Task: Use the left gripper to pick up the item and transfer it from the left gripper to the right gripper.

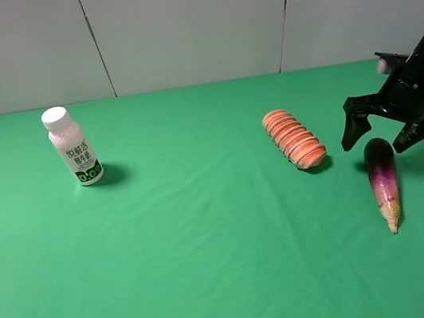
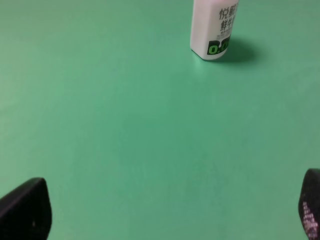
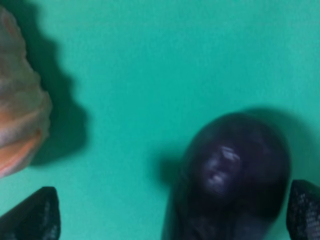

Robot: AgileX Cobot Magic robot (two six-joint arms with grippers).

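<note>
The item, a long eggplant (image 1: 383, 180), lies on the green table at the right, dark purple end to the back and pale tip toward the front. My right gripper (image 1: 385, 130) hovers over that dark end, open, one finger on each side and nothing gripped. In the right wrist view the eggplant's rounded purple end (image 3: 235, 170) sits between the spread fingertips (image 3: 32, 217), nearer the other one. My left gripper (image 2: 167, 210) shows only in the left wrist view, its two black fingertips (image 2: 25, 210) far apart over bare cloth, open and empty.
An orange ridged loaf (image 1: 295, 138) lies just left of the eggplant and shows in the right wrist view (image 3: 17, 125). A white bottle with a green label (image 1: 73, 145) stands upright at the far left, ahead of the left gripper (image 2: 212, 30).
</note>
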